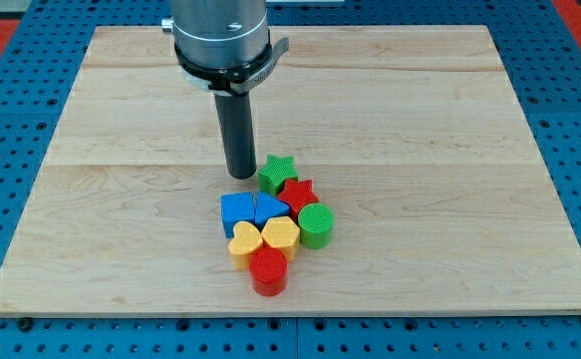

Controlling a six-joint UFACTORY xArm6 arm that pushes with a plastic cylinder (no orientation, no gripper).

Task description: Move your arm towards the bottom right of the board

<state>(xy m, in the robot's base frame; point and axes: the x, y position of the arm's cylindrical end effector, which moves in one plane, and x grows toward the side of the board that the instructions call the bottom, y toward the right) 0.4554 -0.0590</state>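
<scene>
My tip (240, 176) rests on the wooden board (111, 199) near its middle, just left of the green star (277, 172) and above the blue blocks. Below and right of the tip is a tight cluster: the green star, a red star (299, 193), a blue cube (235, 210), a blue triangular block (270, 208), a green cylinder (317, 224), two yellow blocks (245, 242) (281, 235) and a red cylinder (268, 271) at the cluster's bottom. The tip touches no block that I can make out.
The arm's grey housing (220, 40) hangs over the board's top centre. A blue pegboard (569, 329) surrounds the board on all sides.
</scene>
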